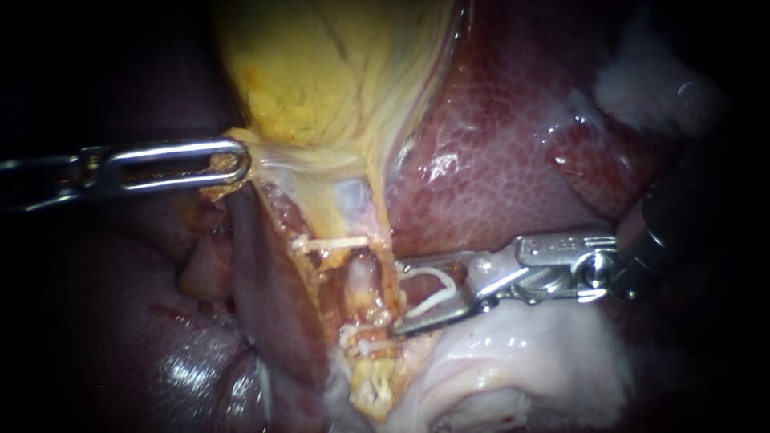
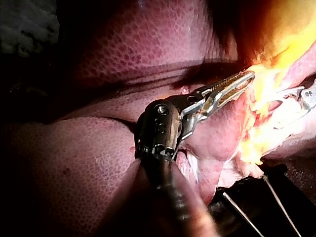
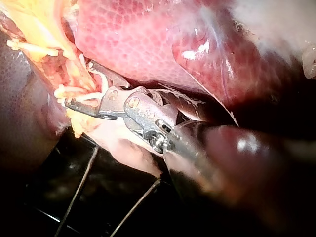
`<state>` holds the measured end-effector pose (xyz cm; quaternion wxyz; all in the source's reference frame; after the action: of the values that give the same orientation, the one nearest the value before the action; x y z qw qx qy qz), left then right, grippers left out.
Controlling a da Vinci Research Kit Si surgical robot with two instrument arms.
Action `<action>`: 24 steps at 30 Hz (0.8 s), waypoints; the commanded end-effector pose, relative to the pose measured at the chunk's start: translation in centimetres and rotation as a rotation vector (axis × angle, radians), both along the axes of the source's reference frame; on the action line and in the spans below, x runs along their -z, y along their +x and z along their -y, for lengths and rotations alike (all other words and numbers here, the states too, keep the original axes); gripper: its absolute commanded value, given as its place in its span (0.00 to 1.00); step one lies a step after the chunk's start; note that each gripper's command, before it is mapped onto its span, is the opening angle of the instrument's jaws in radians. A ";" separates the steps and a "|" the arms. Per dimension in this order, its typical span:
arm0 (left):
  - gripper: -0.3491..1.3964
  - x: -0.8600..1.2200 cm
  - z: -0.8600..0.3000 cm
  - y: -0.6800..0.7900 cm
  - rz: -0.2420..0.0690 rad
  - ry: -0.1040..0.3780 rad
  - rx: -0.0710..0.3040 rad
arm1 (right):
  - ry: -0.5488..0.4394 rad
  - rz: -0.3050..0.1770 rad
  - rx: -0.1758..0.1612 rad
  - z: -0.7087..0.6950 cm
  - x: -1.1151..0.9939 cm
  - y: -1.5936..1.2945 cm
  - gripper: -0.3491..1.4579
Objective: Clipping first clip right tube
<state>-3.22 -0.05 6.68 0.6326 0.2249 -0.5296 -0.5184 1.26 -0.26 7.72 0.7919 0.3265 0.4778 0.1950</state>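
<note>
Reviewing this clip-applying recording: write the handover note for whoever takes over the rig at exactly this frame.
Left instrument: jaws shut on the lower edge of the yellow gallbladder.
Right instrument: jaws stand apart, holding a white open clip. Their tips are at the side of the pale pink tube, apparently not yet around it.
Done: an upper white clip and lower white clips already sit across the tissue.
Left: bring the jaws around the tube, likely between those clips, and close the clip.

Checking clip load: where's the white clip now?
Endoscope view, right of centre: the white clip sits inside the right instrument's tip, just right of the tube.
</note>
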 end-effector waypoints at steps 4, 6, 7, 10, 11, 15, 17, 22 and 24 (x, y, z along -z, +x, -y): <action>0.00 0.00 0.00 0.00 0.000 0.000 0.000 | 0.028 -0.024 -0.006 -0.01 -0.02 0.07 0.52; 0.00 0.00 0.00 -0.01 -0.001 0.000 0.000 | 0.056 -0.047 -0.009 0.00 -0.01 0.09 0.52; 0.00 0.00 0.00 -0.01 -0.001 0.000 0.001 | 0.068 -0.057 -0.005 0.01 0.00 0.09 0.52; 0.00 0.00 0.00 -0.01 -0.001 0.000 0.001 | 0.134 -0.108 0.010 0.07 0.06 0.08 0.52; 0.00 0.00 0.00 -0.02 -0.001 0.000 0.001 | 0.155 -0.124 0.017 0.08 0.08 0.08 0.52; 0.00 0.00 0.00 -0.01 -0.001 0.000 0.001 | 0.200 -0.172 0.073 0.18 0.16 0.11 0.50; 0.00 0.00 0.00 -0.01 0.000 0.000 0.000 | 0.218 -0.181 0.100 0.26 0.17 0.12 0.49; 0.00 -0.01 0.00 -0.01 -0.001 0.000 0.000 | 0.230 -0.179 0.121 0.41 0.06 0.17 0.49; 0.00 -0.01 0.00 -0.01 -0.001 -0.001 0.000 | 0.232 -0.175 0.129 0.48 -0.01 0.18 0.49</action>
<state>-3.23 -0.05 6.69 0.6328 0.2244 -0.5295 -0.5186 1.45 -0.76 7.76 0.7153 0.4610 0.4974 0.1686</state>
